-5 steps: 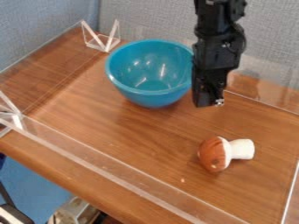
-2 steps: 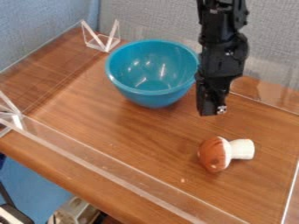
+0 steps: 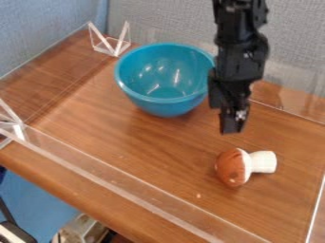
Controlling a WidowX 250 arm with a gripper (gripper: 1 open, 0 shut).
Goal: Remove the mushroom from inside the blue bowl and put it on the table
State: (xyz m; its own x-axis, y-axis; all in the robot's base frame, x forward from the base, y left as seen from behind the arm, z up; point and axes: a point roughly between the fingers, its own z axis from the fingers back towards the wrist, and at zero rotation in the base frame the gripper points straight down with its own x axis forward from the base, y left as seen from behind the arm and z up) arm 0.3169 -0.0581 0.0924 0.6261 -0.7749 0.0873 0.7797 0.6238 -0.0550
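The mushroom (image 3: 241, 165), reddish-brown cap and short white stem, lies on its side on the wooden table (image 3: 114, 123) at the near right. The blue bowl (image 3: 164, 79) stands behind it toward the left, and its inside looks empty. My black gripper (image 3: 234, 121) points straight down between the bowl's right side and the mushroom. It hangs above the wood, apart from both, with nothing in it. Its dark fingers are spread apart, the left one higher and the other reaching lower.
Low clear acrylic walls (image 3: 76, 157) edge the tabletop on all sides. A clear triangular bracket (image 3: 108, 38) stands at the back left corner. Bare wood stretches left and in front of the bowl.
The gripper's tips sit slightly lower and further right in the picture than a second ago. The mushroom and the bowl have not moved.
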